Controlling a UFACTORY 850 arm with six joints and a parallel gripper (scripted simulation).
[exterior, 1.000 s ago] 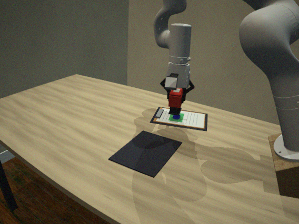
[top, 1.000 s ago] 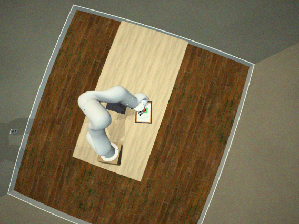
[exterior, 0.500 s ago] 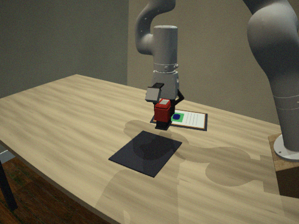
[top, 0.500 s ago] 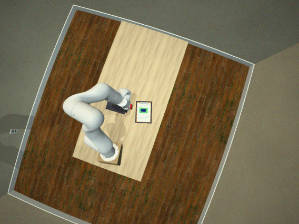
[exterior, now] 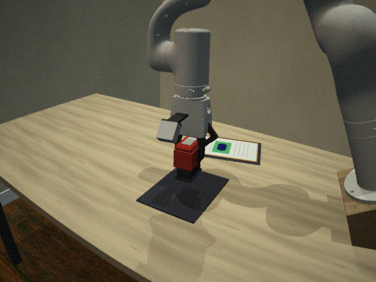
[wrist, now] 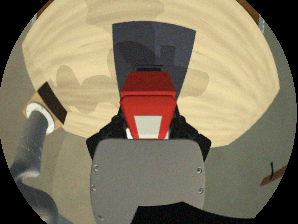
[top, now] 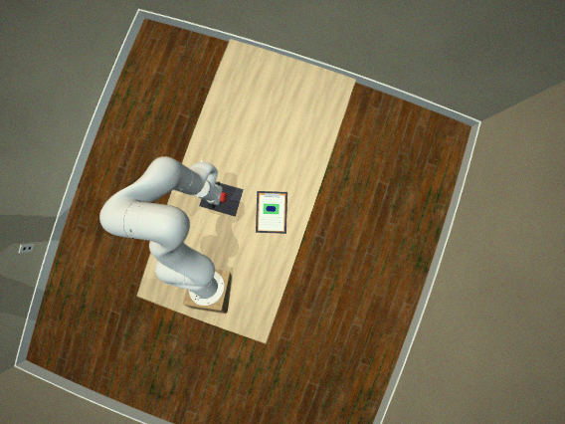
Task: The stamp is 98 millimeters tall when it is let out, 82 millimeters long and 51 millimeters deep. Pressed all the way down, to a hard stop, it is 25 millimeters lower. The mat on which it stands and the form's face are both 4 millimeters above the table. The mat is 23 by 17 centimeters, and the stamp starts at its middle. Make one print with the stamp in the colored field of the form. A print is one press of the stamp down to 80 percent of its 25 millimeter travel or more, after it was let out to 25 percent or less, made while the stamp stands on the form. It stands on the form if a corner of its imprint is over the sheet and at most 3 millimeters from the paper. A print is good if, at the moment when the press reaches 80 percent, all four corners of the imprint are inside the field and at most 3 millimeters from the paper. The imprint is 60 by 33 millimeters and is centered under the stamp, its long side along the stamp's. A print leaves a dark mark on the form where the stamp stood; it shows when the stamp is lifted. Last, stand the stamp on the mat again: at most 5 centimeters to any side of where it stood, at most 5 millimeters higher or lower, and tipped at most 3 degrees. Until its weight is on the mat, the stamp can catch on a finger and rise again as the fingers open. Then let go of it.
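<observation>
Exterior view: hand [exterior: 193, 150] clamped on stamp [exterior: 186, 158].

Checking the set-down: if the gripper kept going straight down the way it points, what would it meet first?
The dark mat. The gripper, shut on the red stamp, points straight down, and the stamp's base looks at or just above the mat.

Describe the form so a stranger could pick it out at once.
On the long pale wooden table, look past the dark mat. The form lies flat there, a white sheet on a dark backing; unlike the plain mat, it carries a green field with a dark blue mark.
</observation>
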